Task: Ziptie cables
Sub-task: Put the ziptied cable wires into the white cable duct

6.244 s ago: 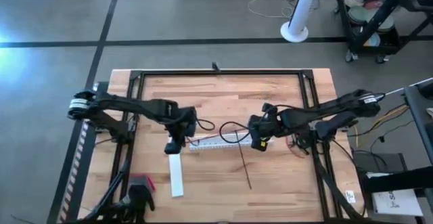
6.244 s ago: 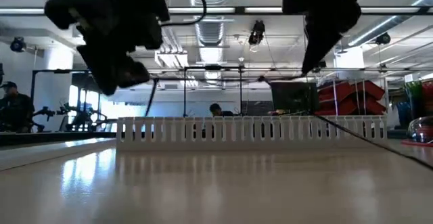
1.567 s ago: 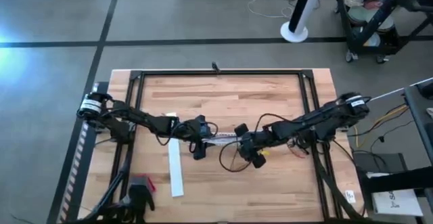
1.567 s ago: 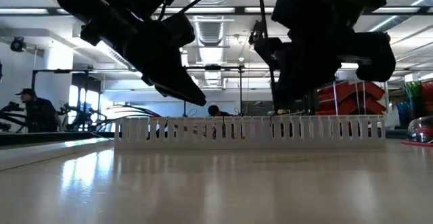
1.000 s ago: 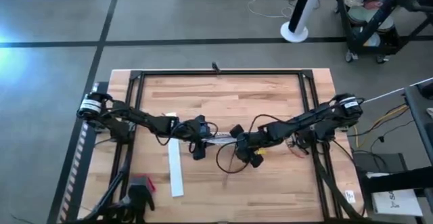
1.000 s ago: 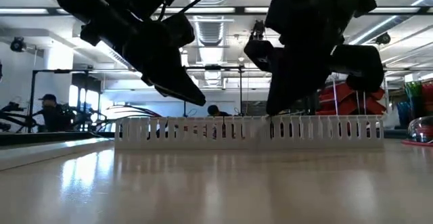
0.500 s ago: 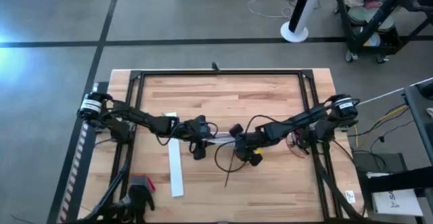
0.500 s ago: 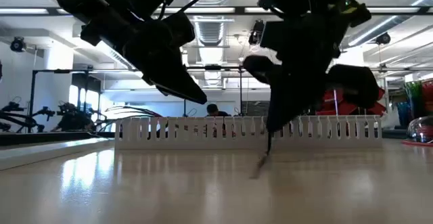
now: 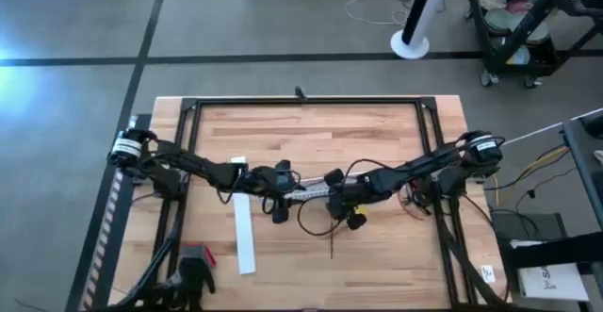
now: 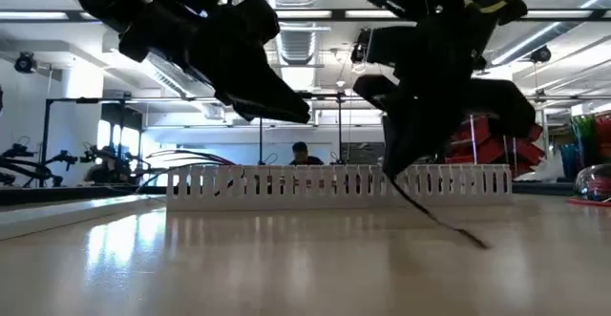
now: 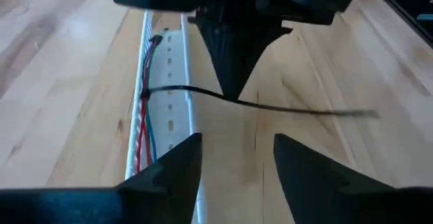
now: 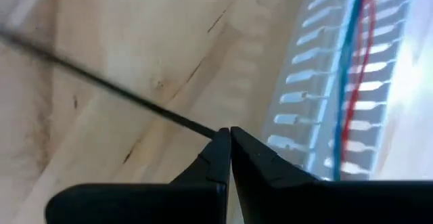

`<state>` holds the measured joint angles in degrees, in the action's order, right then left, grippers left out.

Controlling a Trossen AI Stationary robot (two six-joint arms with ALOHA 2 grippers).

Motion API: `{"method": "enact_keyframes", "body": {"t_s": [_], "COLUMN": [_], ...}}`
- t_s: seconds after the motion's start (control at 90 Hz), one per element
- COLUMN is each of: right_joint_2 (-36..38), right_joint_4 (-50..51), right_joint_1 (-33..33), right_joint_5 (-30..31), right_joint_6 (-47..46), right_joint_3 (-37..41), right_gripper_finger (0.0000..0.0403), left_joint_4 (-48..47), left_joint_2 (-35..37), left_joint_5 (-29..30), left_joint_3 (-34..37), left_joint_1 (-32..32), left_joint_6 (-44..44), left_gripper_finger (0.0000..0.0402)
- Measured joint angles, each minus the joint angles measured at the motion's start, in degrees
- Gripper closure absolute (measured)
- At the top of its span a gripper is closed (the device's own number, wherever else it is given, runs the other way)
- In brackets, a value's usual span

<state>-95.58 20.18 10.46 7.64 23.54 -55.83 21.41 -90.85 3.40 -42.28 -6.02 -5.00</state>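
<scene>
Red-blue cables beside right tool

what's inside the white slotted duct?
Red, blue and green cables run along inside the duct, with a black ziptie looped around them. Its far stretch is hidden by the end effectors.

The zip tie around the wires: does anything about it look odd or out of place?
Its tail is long. The zip tie circles the wires in the white slotted duct, and the right gripper pinches the loose tail stretched across the table.
</scene>
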Motion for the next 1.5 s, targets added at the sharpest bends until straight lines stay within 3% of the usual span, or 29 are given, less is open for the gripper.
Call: {"method": "enact_keyframes", "body": {"t_s": [0.178,0.311,0.467,0.578,0.689,0.989,1.144,1.289,1.5], "right_joint_2": [2.79,3.97,4.12,4.14,4.14,3.53,3.53,3.38,3.23], "right_joint_4": [1.48,2.37,1.81,1.87,1.29,0.22,-4.80,-5.15,-5.52], "right_joint_1": [0.68,1.51,1.77,2.19,3.06,4.24,5.09,6.01,5.90], "right_joint_5": [1.58,2.32,8.85,7.36,7.83,7.39,9.05,12.22,12.50], "right_joint_6": [2.17,6.44,5.29,3.77,0.82,-6.73,-10.54,-10.07,-8.55], "right_joint_3": [-0.38,-0.36,-0.75,-0.76,-0.73,0.12,1.46,1.59,1.68], "right_gripper_finger": [0.0389,0.0345,0.0292,0.0275,0.0282,0.0347,0.0362,0.0358,0.0320], "left_joint_4": [0.27,0.56,0.56,0.65,0.67,1.01,0.99,0.99,0.89], "left_joint_2": [0.00,0.00,-0.02,-0.02,-0.02,-0.04,-0.04,-0.04,-0.04], "left_joint_5": [0.02,0.02,0.02,0.02,0.05,0.61,0.63,0.63,0.61], "left_joint_3": [0.00,0.00,0.00,0.00,0.00,0.00,0.00,0.00,0.00], "left_joint_1": [0.00,0.00,0.00,0.00,0.00,0.00,0.00,0.00,0.00], "left_joint_6": [0.33,1.37,1.51,1.52,1.51,0.68,-0.01,-0.01,-0.01], "left_gripper_finger": [0.0210,0.0215,0.0231,0.0242,0.0252,0.0277,0.0287,0.0294,0.0297]}}
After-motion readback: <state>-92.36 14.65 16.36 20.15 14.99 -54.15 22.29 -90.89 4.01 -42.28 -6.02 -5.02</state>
